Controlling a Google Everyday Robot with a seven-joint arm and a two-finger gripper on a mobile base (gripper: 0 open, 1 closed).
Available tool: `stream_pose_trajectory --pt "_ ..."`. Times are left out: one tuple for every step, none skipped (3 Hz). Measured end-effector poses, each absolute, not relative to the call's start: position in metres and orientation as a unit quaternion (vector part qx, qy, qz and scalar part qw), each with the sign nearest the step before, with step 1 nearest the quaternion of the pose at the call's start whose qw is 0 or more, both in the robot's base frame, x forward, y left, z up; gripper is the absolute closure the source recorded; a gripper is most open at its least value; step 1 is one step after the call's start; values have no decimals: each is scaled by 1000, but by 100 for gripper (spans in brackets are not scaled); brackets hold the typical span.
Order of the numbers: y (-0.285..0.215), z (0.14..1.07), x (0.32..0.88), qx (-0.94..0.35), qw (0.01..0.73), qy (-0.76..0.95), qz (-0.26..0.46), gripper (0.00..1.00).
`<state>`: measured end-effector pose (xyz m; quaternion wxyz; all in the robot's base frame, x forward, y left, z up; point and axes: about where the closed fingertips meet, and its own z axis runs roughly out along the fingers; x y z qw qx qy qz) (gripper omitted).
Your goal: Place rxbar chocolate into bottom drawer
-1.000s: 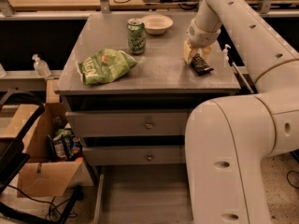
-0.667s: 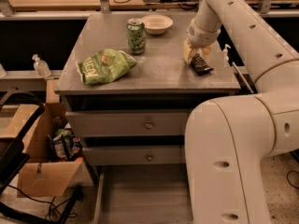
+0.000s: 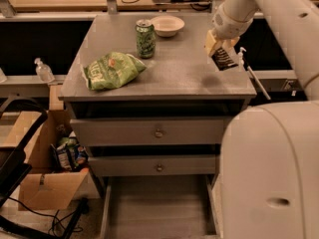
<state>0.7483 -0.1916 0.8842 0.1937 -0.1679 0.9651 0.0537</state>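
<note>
My gripper (image 3: 218,45) hangs over the right side of the grey cabinet top (image 3: 184,73), shut on the rxbar chocolate (image 3: 225,59). The dark bar hangs tilted from the fingers, a little above the surface, with its shadow below it. The bottom drawer (image 3: 159,205) is pulled out at the cabinet's foot and its plain grey floor shows. My arm's large white body covers the lower right of the view and leaves the drawer's right side in view.
A green chip bag (image 3: 112,69), a green can (image 3: 145,39) and a white bowl (image 3: 167,25) sit on the cabinet top. Two shut drawers with round knobs (image 3: 158,132) lie above the open one. A cardboard box (image 3: 50,178) stands on the floor at left.
The gripper has risen from the cabinet top with the bar in it and moved slightly to the right. The other objects have not moved.
</note>
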Motion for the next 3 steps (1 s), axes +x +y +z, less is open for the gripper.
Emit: stream_pose_trajectory --pt "-211 919 717 -176 233 955 49 100" --pt "-234 940 671 -185 274 942 58 100" --pt "-255 934 626 -209 308 926 65 100"
